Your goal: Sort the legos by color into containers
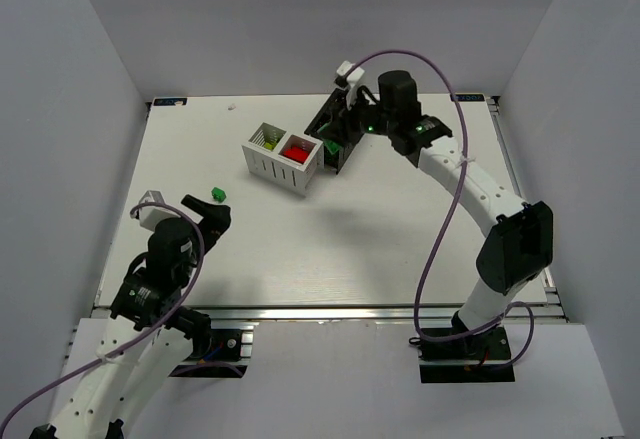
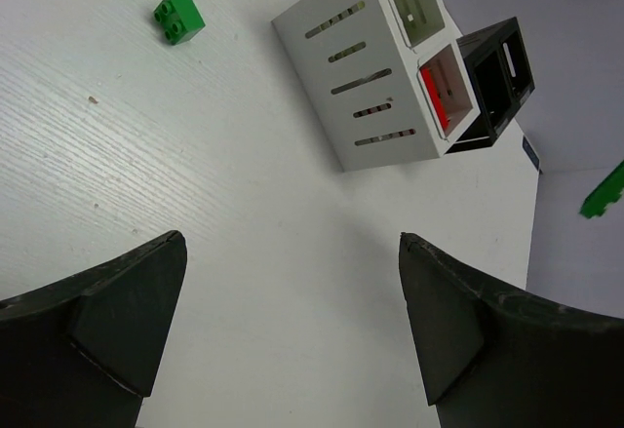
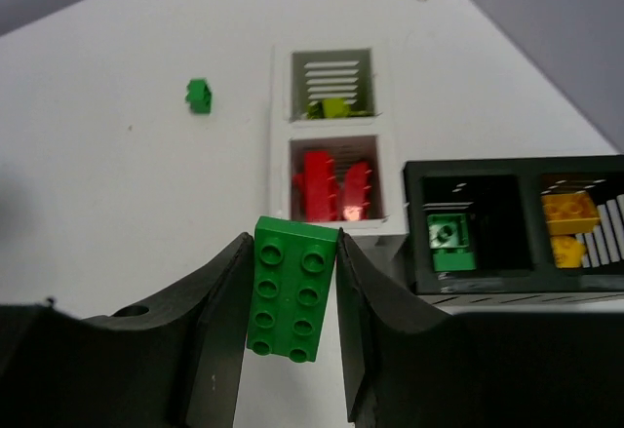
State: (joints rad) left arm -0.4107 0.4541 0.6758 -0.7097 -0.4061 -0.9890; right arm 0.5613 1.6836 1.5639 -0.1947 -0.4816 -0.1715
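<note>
My right gripper (image 3: 291, 237) is shut on a dark green two-by-four lego (image 3: 289, 290), held above the near edge of the containers; in the top view it (image 1: 341, 117) hangs over the black container (image 1: 333, 131). The black container (image 3: 517, 167) holds a dark green lego (image 3: 450, 244) in one compartment and orange-yellow legos (image 3: 569, 213) in the other. The white container (image 3: 276, 136) holds a lime lego (image 3: 332, 108) and red legos (image 3: 330, 188). A small dark green lego (image 1: 217, 195) lies on the table beyond my open, empty left gripper (image 1: 207, 210); the left wrist view shows it (image 2: 178, 17) ahead-left of the fingers (image 2: 136, 321).
The white container (image 1: 283, 157) and black container stand side by side at the table's back middle. The table (image 1: 380, 229) ends at a metal rail (image 1: 330, 311) in front. Grey walls enclose the left, back and right. A purple cable (image 1: 445, 219) loops off the right arm.
</note>
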